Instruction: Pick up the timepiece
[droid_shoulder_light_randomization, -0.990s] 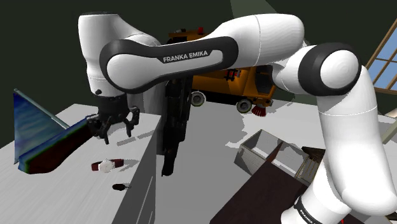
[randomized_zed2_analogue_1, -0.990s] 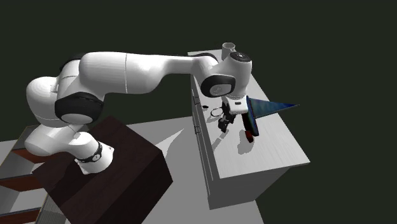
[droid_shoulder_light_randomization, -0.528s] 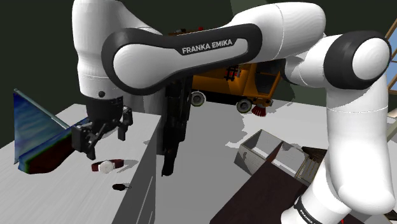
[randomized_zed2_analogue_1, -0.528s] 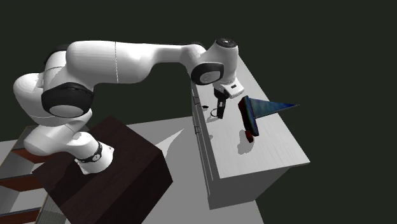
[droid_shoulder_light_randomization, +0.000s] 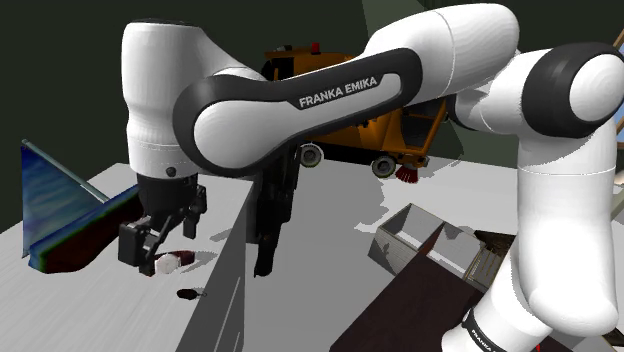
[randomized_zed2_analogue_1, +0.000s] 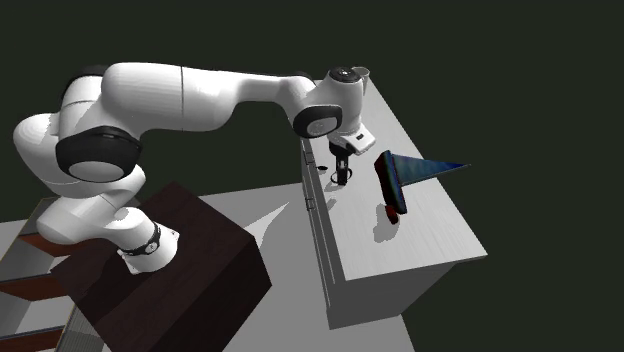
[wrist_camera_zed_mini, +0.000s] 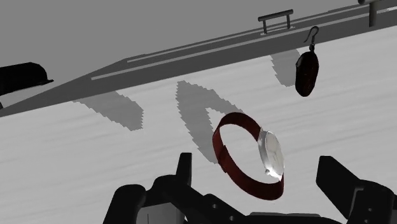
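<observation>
The timepiece is a wristwatch (wrist_camera_zed_mini: 266, 154) with a dark red strap and a pale round face, lying on its side on the light counter (droid_shoulder_light_randomization: 90, 305). In the shoulder view the watch (droid_shoulder_light_randomization: 172, 261) lies just below and right of my black gripper (droid_shoulder_light_randomization: 150, 252). The wrist view puts my gripper (wrist_camera_zed_mini: 257, 164) open, its fingers (wrist_camera_zed_mini: 185, 167) on either side of the watch without touching it. In the second exterior view my gripper (randomized_zed2_analogue_1: 341, 176) hangs low over the counter (randomized_zed2_analogue_1: 420, 240) near its front edge.
A small dark red drop-shaped trinket (wrist_camera_zed_mini: 306, 71) with a hook lies near the counter's front edge, also seen as a dark speck (droid_shoulder_light_randomization: 187, 294). A blue wedge-shaped object (droid_shoulder_light_randomization: 55, 205) on a dark red base stands beside the watch. An orange toy vehicle (droid_shoulder_light_randomization: 350, 125) sits behind the arm.
The gripper has turned and come down over the counter toward the watch, ending close above it. The watch and the other objects have not moved.
</observation>
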